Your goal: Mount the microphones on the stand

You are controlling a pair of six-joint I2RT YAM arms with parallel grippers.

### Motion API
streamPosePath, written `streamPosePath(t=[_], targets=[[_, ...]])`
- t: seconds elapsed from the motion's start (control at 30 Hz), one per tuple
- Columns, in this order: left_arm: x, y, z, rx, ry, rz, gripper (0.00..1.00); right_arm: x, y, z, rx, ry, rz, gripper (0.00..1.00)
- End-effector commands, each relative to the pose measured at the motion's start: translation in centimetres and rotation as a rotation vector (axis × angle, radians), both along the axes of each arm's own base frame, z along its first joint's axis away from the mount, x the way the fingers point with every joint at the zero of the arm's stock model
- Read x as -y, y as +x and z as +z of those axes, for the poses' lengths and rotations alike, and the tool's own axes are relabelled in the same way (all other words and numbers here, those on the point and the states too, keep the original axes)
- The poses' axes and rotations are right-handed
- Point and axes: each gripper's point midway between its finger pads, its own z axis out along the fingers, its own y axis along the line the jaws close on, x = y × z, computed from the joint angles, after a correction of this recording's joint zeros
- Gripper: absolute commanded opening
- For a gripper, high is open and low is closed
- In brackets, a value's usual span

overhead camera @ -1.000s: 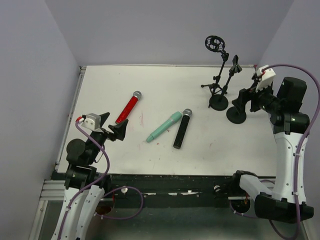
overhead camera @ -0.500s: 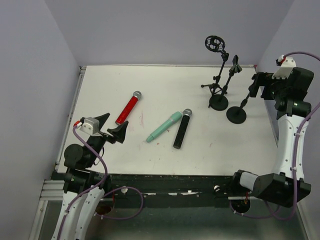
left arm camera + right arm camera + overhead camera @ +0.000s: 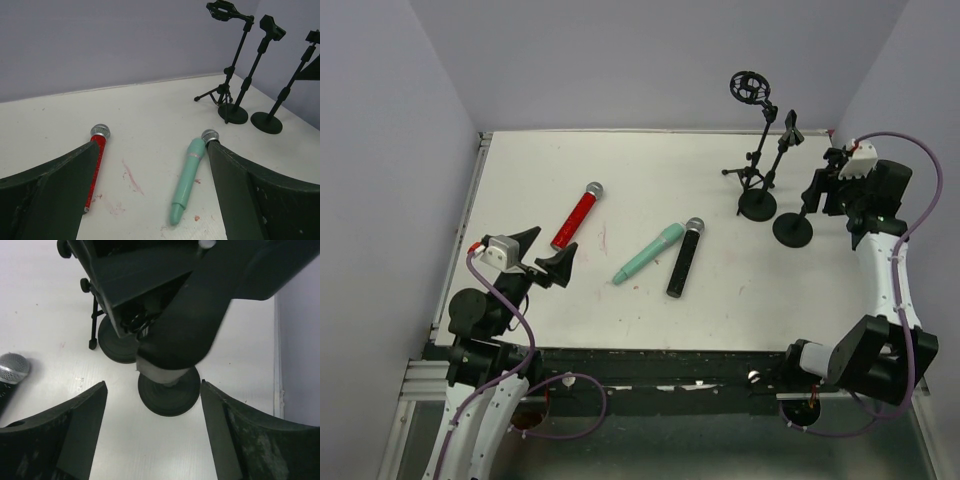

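- Coming back down and to the left from its higher place of half a second ago, the right gripper (image 3: 817,190) is now at the right of the overhead frame, just beside the top of the right stand (image 3: 792,230). The round base of this stand has not shifted.
- The right forearm rises along the right edge of the frame, with the wrist bent toward the left. Its fingers (image 3: 60,435) are spread wide and hold nothing, and the wrist view shows the stand's base below, between them.
- The left gripper (image 3: 548,252) has almost not moved. It hovers at the lower left above the table (image 3: 620,160), jaws wide apart and empty.
- The red microphone (image 3: 576,216), the mint-green microphone (image 3: 648,253) and the black microphone (image 3: 685,257) lie flat in the middle of the table as before, the last two close together. None is on a stand.
- The task seems not really begun: the right arm is probably only adjusting the stand, and a microphone must first be picked up.
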Motion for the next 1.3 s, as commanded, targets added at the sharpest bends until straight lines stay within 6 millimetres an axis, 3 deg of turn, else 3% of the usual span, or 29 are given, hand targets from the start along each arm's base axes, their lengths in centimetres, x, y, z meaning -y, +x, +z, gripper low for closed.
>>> streamPosePath(t=[0.0, 0.13, 0.5, 0.6, 0.73, 0.8, 0.9, 1.1, 1.27], targets=[[0.2, -0.1, 0.0, 0.019, 0.011, -0.013, 0.98, -0.1, 1.9, 0.7, 0.145, -0.081, 0.090, 0.78], [0.3, -0.1, 0.1, 0.019, 0.012, -0.016, 0.98, -0.9, 2.4, -0.3, 0.192, -0.097, 0.154, 0.69], [0.4, -0.1, -0.1, 0.015, 0.014, -0.025, 0.99, -0.5, 3.3, -0.3, 0.273, -0.117, 0.137, 0.50], [0.5, -0.1, -0.1, 0.014, 0.015, -0.027, 0.98, -0.4, 3.3, -0.3, 0.279, -0.133, 0.145, 0.38], [0.5, -0.1, -0.2, 0.011, 0.016, -0.027, 0.98, -0.9, 2.9, -0.4, 0.275, -0.138, 0.173, 0.12], [0.5, 0.0, -0.3, 0.008, 0.017, -0.030, 0.98, -1.2, 2.7, -0.3, 0.267, -0.133, 0.191, 0.05], [0.5, 0.0, -0.3, 0.006, 0.019, -0.028, 0.98, -2.7, 1.8, 0.0, 0.253, -0.107, 0.266, 0.02], [0.7, 0.1, -0.4, -0.001, 0.022, -0.035, 0.98, -8.3, -2.3, 1.1, 0.217, 0.046, 0.534, 0.01], [0.8, 0.3, -0.7, -0.015, 0.025, -0.042, 0.98, -10.9, -5.1, 1.9, 0.205, 0.101, 0.680, 0.01]])
